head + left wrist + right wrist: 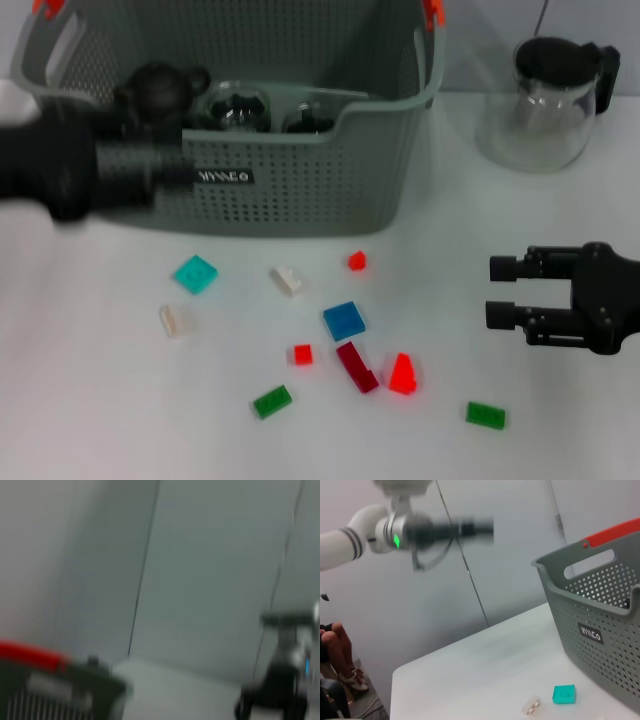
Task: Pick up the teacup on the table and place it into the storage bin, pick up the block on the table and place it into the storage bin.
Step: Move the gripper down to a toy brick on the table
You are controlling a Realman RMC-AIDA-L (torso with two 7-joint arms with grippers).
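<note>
The grey perforated storage bin [300, 190] stands at the back of the white table. Inside it lie glass teacup-like pieces [236, 108]; no teacup shows on the table. Several small blocks lie scattered in front of the bin, among them a teal block [195, 273], a blue block [343, 320] and a bright red block [403, 373]. My left gripper [175, 175] is a dark blur at the bin's front left wall, raised off the table. It also shows as the left gripper [475, 527] in the right wrist view. My right gripper [497, 292] hovers open and empty at the right, pointing toward the blocks.
A glass pitcher [545, 100] with a black lid stands at the back right. Green blocks [485, 415] lie near the front edge. The right wrist view shows the bin's wall [600, 625], the teal block [564, 694] and a clear block [532, 705].
</note>
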